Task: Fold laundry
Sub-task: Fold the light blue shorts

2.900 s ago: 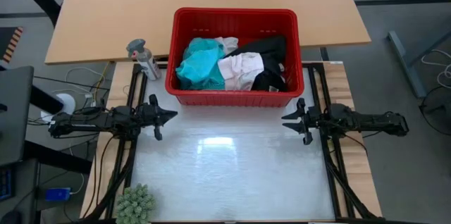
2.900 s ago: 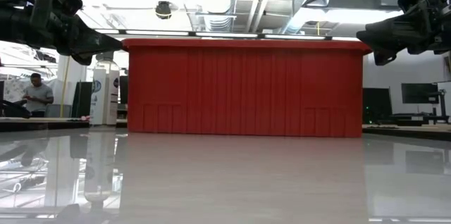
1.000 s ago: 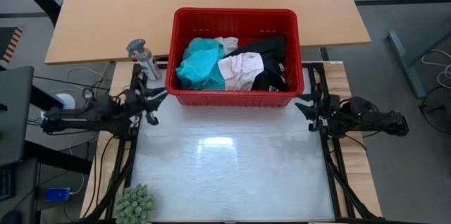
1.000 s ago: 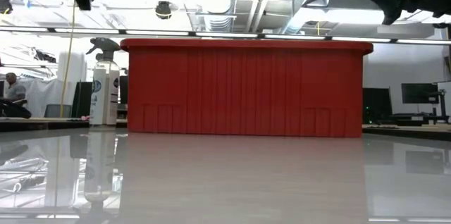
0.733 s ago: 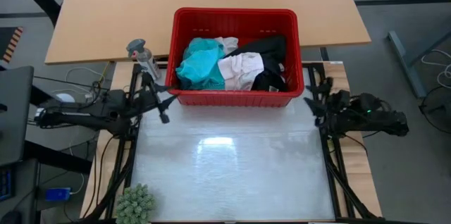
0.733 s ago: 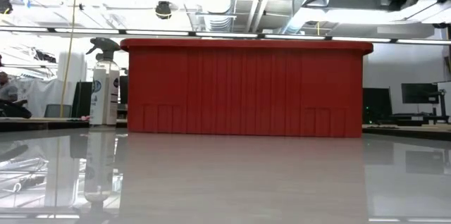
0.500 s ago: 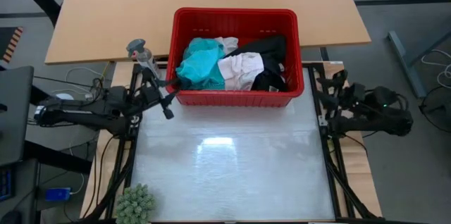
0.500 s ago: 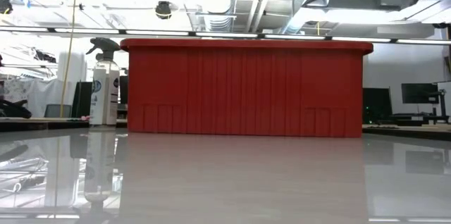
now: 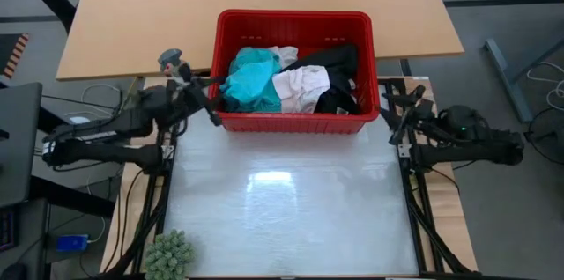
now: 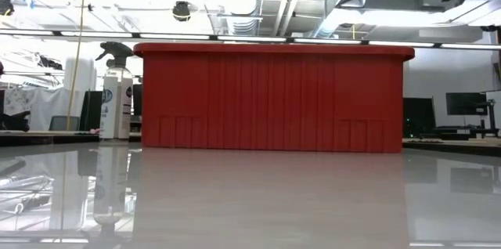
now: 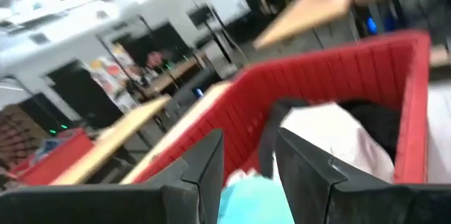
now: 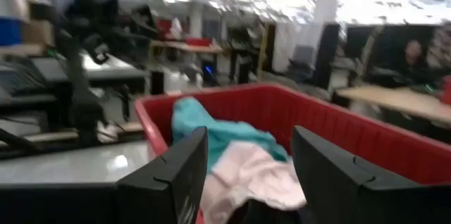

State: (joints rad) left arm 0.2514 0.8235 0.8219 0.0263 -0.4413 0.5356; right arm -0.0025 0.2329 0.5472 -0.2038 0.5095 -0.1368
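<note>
Your left gripper (image 11: 246, 171) has its fingers parted on nothing, aimed over the red basket (image 9: 291, 121) wall at the teal garment (image 9: 251, 82) just ahead. Your right gripper (image 12: 246, 175) gapes wider, also empty, facing the cream garment (image 12: 246, 175) beyond. All laundry sits heaped in the basket, likely awaiting a first pick.

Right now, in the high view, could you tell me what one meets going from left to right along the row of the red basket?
left gripper → teal garment → cream garment → black garment → red basket right wall → right gripper.
</note>
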